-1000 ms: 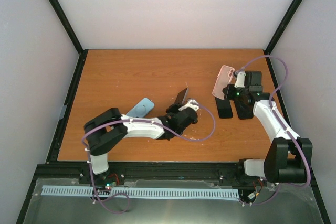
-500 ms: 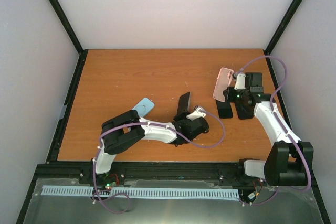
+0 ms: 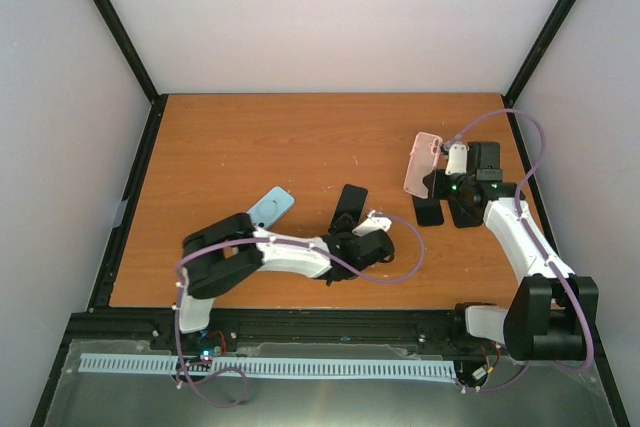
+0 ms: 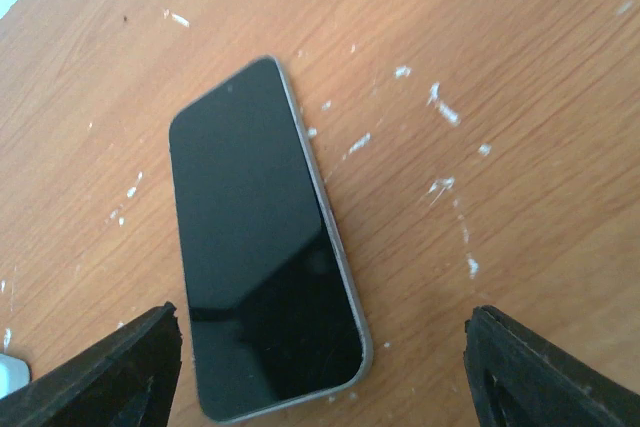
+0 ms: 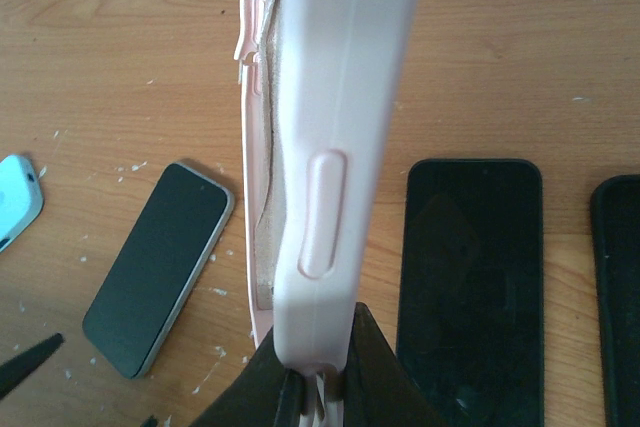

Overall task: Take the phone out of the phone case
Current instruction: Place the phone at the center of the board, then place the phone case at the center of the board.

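Note:
A dark phone (image 3: 349, 207) (image 4: 260, 237) (image 5: 160, 267) lies flat and screen-up on the wooden table, near the middle. My left gripper (image 3: 362, 234) (image 4: 325, 352) hovers just behind the phone's near end, open, its fingers wide apart on either side and touching nothing. At the right, my right gripper (image 3: 441, 173) (image 5: 320, 379) is shut on the bottom edge of a pink phone case (image 3: 422, 162) (image 5: 330, 97). The case stands on edge above the table, and its tan inner lining shows.
A light blue case (image 3: 270, 207) (image 5: 15, 197) lies left of the phone. Two dark phones (image 3: 428, 209) (image 5: 470, 277) lie side by side under the right arm, the second one (image 3: 465, 209) (image 5: 615, 287) beside the first. Black rails border the table.
The left gripper, which held the dark phone tilted upright, has laid it flat on the table and opened. The right arm and the pink case have barely moved.

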You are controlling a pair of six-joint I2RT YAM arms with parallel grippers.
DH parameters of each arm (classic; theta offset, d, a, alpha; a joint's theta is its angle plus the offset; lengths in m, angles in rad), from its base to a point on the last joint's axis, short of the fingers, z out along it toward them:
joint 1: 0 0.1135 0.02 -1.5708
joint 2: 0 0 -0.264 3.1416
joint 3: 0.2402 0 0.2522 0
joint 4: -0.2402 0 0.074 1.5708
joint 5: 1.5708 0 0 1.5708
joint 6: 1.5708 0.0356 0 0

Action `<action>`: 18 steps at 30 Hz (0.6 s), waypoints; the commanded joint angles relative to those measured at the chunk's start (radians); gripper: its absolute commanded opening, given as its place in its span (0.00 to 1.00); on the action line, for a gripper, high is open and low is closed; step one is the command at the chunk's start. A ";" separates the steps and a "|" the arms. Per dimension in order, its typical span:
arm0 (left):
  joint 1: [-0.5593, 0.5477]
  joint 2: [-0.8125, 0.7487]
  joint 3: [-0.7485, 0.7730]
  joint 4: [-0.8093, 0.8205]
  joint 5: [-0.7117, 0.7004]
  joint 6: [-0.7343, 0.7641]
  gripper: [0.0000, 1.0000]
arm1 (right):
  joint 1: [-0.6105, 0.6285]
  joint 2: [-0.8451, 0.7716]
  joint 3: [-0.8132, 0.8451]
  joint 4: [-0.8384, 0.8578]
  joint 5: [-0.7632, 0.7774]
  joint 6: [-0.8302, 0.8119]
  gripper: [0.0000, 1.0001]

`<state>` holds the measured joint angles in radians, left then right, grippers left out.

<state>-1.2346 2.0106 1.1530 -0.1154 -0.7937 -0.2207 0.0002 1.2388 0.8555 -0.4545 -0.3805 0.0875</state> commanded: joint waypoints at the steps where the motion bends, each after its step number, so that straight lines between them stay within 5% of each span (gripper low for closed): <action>1: 0.026 -0.187 -0.045 0.066 0.185 -0.036 0.80 | -0.006 0.020 0.047 -0.031 -0.103 -0.058 0.03; 12: 0.447 -0.344 -0.163 0.035 0.934 -0.285 0.83 | -0.006 0.262 0.170 -0.205 -0.302 -0.042 0.03; 18: 0.508 -0.332 -0.208 0.078 1.115 -0.349 0.86 | -0.006 0.396 0.193 -0.283 -0.339 -0.043 0.03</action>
<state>-0.7284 1.6775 0.9497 -0.0746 0.1032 -0.4946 0.0002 1.5688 1.0157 -0.6575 -0.6632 0.0460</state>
